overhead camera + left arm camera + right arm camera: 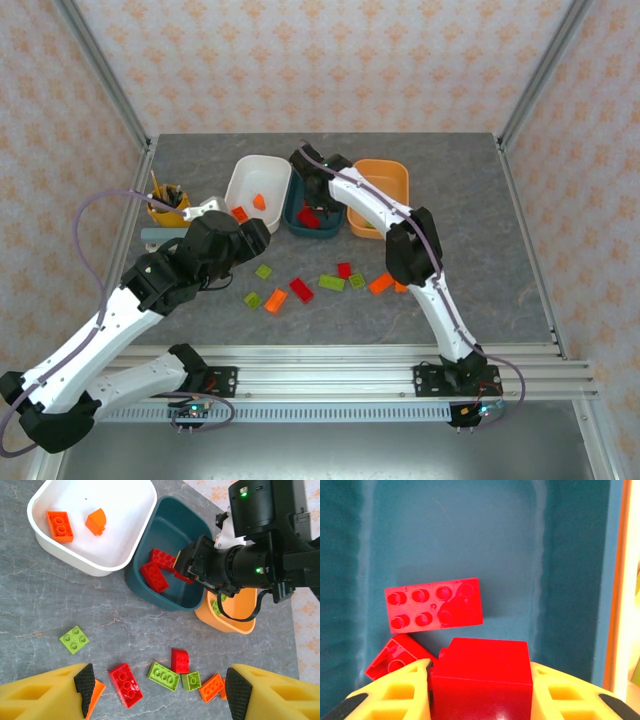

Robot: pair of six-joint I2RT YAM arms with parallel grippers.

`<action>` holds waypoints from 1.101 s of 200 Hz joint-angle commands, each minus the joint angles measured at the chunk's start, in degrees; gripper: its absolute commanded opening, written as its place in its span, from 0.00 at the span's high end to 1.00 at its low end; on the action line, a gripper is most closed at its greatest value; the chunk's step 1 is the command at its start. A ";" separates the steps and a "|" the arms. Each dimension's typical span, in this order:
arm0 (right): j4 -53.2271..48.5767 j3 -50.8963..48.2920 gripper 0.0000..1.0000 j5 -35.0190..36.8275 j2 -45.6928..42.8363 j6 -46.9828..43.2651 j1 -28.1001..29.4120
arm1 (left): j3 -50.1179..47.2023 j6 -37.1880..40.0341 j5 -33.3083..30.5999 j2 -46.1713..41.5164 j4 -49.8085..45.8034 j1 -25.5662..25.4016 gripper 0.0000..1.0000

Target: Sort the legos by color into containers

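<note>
White tub (102, 564) holds two orange bricks (59, 526); teal tub (181, 526) holds two red bricks (154, 576); orange tub (235, 626) shows a green piece (215, 606). Right hand (480, 695) pinches a red brick (480, 662) over the teal tub. Left hand (159, 694) is spread over loose legos (126, 685) on the table (45, 610).

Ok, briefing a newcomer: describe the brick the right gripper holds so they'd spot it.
Find the teal tub, middle of three. The right gripper hangs over it, shut on a red brick. The other red bricks lie on its floor; this one sits between yellow fingers.
</note>
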 commanded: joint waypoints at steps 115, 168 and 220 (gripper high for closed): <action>0.61 7.31 0.39 -2.45 -11.12 -3.68 1.85 | -8.79 -7.70 4.58 0.16 -8.87 -0.48 0.28; 27.31 -43.94 0.38 -14.39 -45.79 -5.76 3.97 | -14.99 4.43 16.10 6.96 -3.15 -1.44 0.34; 38.18 -80.45 0.30 -31.76 -69.94 -0.22 4.47 | -10.59 21.40 16.99 20.16 -6.87 -2.04 0.34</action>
